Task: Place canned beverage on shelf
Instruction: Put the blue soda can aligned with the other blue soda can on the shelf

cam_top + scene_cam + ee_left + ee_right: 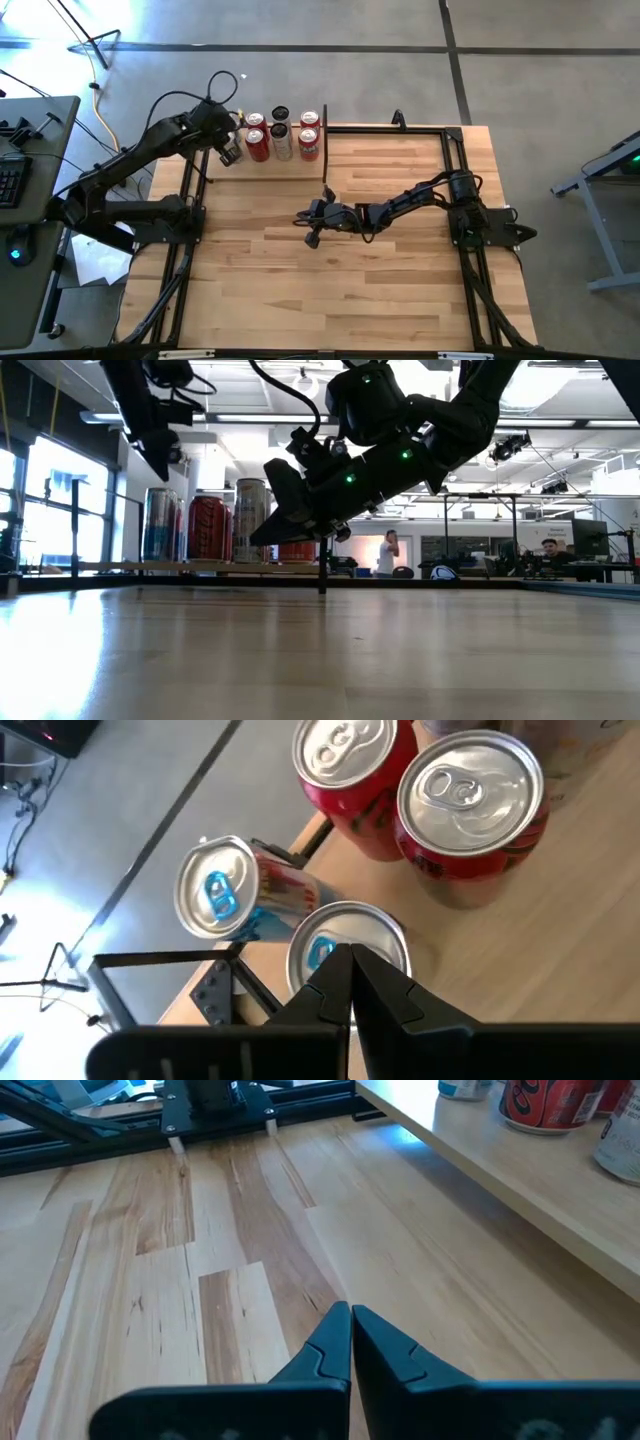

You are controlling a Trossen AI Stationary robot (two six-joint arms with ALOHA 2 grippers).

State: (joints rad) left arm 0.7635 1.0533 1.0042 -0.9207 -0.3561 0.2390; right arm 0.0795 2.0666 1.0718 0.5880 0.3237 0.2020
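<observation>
- The table (330, 260) carries everything; only the high view shows its whole planked top and both of my arms.
- The shelf (290, 168) sits at the far edge of the table, toward my left arm's side. The right wrist view shows it as a pale raised board (520, 1175) above the planks, which the high view does not make plain.
- The cans (282, 135) stand upright in a group on the shelf. The high view shows their tops and part of their sides; the low view shows their sides, a blue-and-silver can (160, 525) beside a red can (208, 528) and a silver one.
- The left wrist view alone shows two blue-tabbed lids (215, 888) close under my left tool, and two red cans (470, 815) farther along.
- My left tool (352, 982) hangs over the shelf's outer end, fingers pressed together, pinching nothing.
- My right tool (352, 1335) hovers low over the table's middle, well apart from the shelf, fingers pressed together and empty. The low view shows it tilted above the planks (300, 520).
</observation>
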